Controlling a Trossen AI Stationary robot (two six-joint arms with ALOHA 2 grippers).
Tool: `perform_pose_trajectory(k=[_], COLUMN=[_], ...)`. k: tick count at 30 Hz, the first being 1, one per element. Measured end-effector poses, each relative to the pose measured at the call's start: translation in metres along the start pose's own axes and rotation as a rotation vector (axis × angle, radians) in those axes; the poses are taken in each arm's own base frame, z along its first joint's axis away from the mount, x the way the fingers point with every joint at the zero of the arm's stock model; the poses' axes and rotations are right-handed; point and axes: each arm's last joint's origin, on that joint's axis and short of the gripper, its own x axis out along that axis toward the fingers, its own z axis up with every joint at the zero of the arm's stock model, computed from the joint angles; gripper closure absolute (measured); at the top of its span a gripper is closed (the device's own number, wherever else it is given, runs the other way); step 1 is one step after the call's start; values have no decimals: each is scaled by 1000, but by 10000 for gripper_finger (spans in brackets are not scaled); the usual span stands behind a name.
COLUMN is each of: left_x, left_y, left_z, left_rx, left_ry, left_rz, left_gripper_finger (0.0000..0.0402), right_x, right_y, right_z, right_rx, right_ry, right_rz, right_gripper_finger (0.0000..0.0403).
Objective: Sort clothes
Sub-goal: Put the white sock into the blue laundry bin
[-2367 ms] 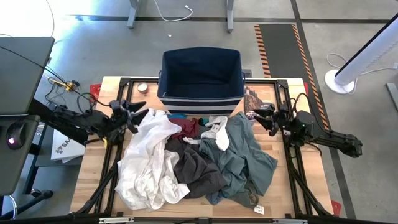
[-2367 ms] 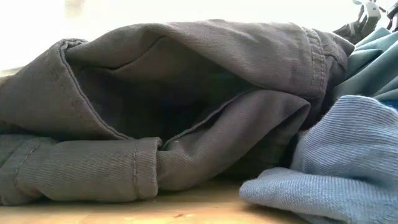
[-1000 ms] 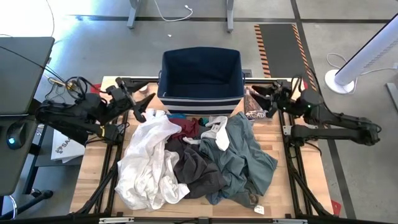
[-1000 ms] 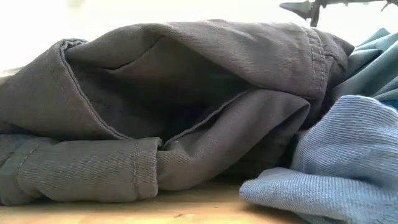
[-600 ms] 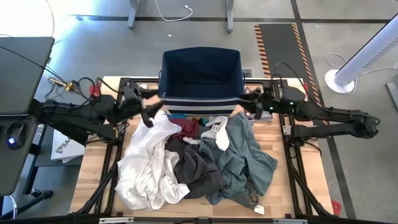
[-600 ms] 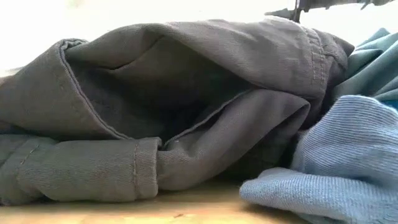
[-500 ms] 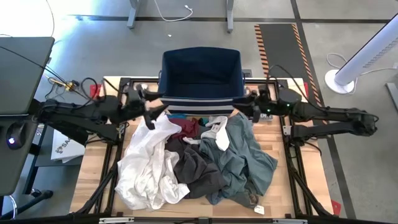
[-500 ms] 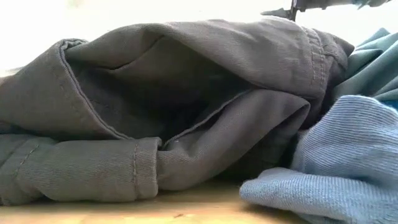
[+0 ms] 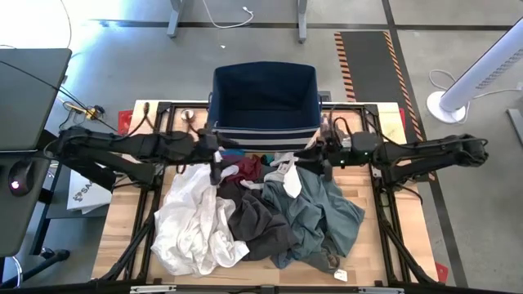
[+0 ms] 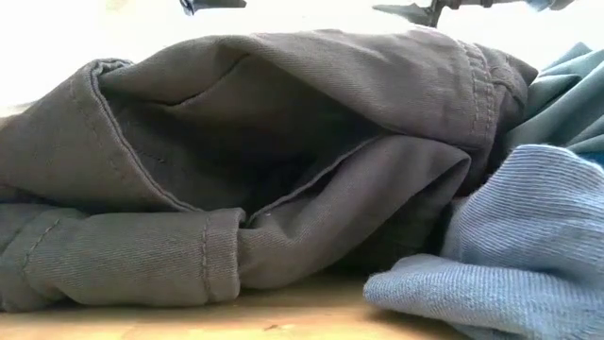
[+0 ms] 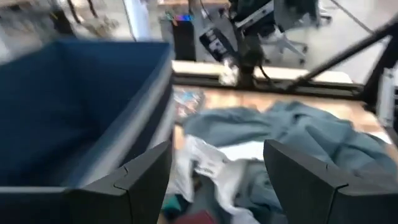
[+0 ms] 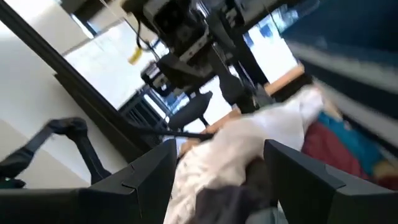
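Observation:
The clothes lie in one heap on the wooden table: a white garment, dark grey-brown trousers, a grey-green shirt, and maroon and bright blue pieces at the far side. My left gripper hangs open above the heap's far left part, just before the navy bin. My right gripper hangs open above the far right part, facing the left one. Neither holds anything.
The navy bin with white stripes stands open at the table's far edge, right behind both grippers. Black frame rails run along the table's sides. A small round thing lies at the far left, and a tag lies near the front edge.
Both grippers have come in from the table's left and right sides toward the middle, in front of the bin, rising a little and tipping lower. They stay open. The left fingertips have newly entered the low view. The clothes have not moved.

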Motion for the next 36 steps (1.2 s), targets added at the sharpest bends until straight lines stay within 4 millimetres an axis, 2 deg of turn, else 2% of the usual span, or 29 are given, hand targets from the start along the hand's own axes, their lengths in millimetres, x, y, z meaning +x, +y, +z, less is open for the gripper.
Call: perform_pose_trajectory(k=[5,11,18,25,36], left_x=[22,39,54,78,124], left_y=[-6,-11,-15,-18,-37], left_z=[-7,-7,-6,-10,7], left_rx=[-73,-83,-39,-22,111], left_ry=[49,12,-47,-71,-7], left_rz=[-111,-161,-165,-183,-314], left_gripper_finger=[150,150,150,150,150], right_x=[7,8,3,-2,-6], right_y=[-1,5,15,25,30], right_z=[-18,-38,-52,-64,-73], right_rx=[52,89,96,134,92], right_ry=[108,230,303,376,410], right_rz=[-43,-67,-71,-63,-87], right_gripper_finger=[163,163,163,163,163])
